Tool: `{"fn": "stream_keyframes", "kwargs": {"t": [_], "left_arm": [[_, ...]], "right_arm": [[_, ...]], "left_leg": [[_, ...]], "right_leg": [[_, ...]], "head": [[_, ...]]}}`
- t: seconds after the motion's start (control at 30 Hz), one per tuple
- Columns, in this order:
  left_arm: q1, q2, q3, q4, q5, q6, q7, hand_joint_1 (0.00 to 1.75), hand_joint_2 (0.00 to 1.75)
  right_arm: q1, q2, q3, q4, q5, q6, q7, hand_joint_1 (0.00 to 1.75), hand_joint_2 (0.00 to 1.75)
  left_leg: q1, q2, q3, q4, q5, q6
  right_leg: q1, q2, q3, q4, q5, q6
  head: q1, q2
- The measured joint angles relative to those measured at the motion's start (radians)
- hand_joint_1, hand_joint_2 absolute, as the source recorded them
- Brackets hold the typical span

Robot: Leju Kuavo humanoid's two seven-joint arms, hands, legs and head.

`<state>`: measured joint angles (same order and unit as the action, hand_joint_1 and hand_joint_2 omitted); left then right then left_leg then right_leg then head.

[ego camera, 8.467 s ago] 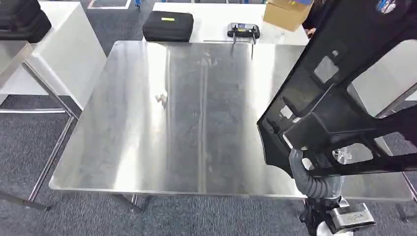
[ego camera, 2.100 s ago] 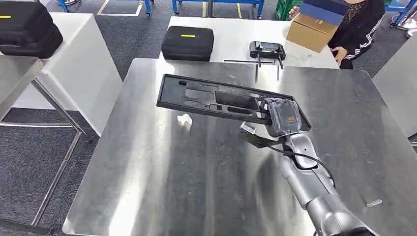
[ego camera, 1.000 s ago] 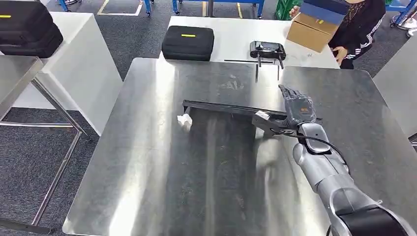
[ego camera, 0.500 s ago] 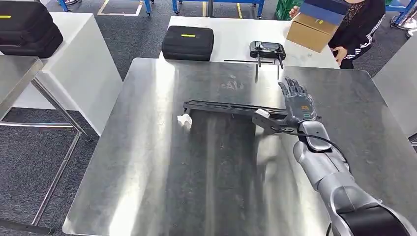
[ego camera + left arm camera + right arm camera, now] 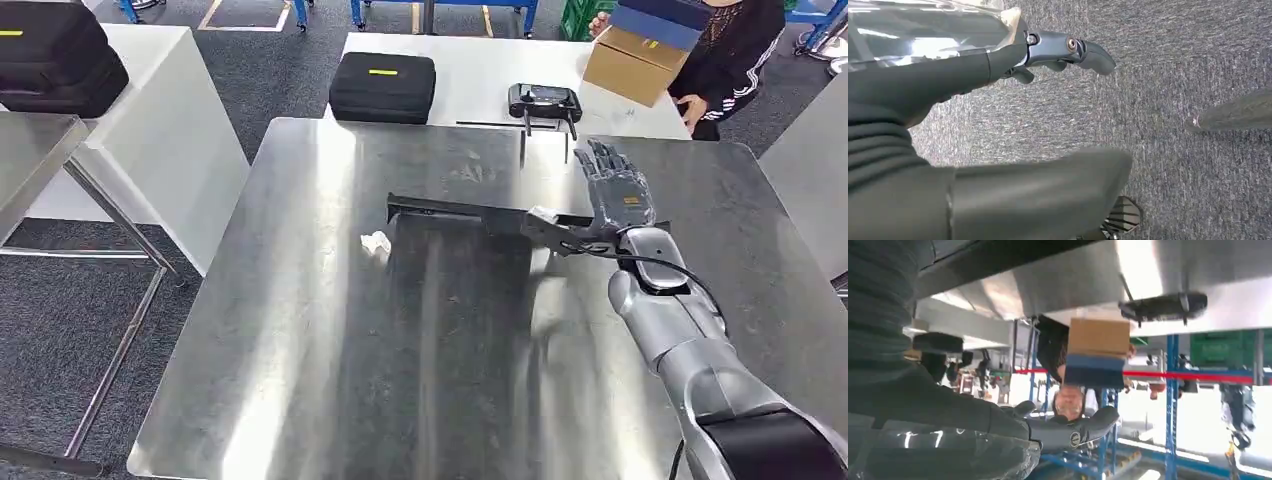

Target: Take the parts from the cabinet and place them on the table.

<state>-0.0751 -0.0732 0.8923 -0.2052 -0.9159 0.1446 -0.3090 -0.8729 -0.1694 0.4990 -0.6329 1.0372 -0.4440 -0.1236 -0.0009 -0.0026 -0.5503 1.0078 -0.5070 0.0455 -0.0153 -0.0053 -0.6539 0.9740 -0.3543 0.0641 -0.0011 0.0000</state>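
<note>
Right hand, fingers spread, holding the right end of the long black plastic panel part over the brushed steel table; left hand empty over grey carpet. Beyond: white table bearing a black case and cardboard box.

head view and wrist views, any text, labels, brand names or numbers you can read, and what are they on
No text can be read in any view.
Black case: a yellow label, too small to read.
Second black case: a yellow strip at the frame edge, no legible text.
Cardboard box: no readable print.
Handheld controller: no legible marking.
Right hand: a small light mark on its back, too blurred to read.
</note>
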Motion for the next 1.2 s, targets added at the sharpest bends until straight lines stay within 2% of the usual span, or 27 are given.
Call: {"fn": "stream_keyframes", "kwargs": {"t": [0.3,0.9,1.2], "left_arm": [[0.0,0.0,0.0,0.0,0.0,-0.003,0.0,0.0,0.0],[0.0,0.0,-0.001,0.0,0.0,-0.003,0.0,0.0,0.0],[0.0,0.007,-0.001,0.0,-0.003,-0.009,-0.002,0.0,0.0]], "right_arm": [[-0.007,-0.019,0.01,-0.048,-0.005,0.001,-0.002,0.0,1.75],[-0.008,-0.025,0.018,-0.063,-0.017,0.001,-0.005,0.0,1.75],[-0.008,-0.063,0.018,-0.217,-0.085,0.051,-0.011,0.0,1.75]], "left_leg": [[0.0,0.0,0.0,0.0,0.0,0.0],[0.0,0.0,0.0,0.0,0.0,0.0],[0.0,0.0,0.0,0.0,0.0,0.0]], "right_leg": [[0.0,0.0,0.0,0.0,0.0,0.0],[0.0,0.0,0.0,0.0,0.0,0.0],[0.0,0.0,-0.001,0.0,0.0,0.0]], "head": [[0.0,0.0],[0.0,0.0],[0.0,0.0]]}}
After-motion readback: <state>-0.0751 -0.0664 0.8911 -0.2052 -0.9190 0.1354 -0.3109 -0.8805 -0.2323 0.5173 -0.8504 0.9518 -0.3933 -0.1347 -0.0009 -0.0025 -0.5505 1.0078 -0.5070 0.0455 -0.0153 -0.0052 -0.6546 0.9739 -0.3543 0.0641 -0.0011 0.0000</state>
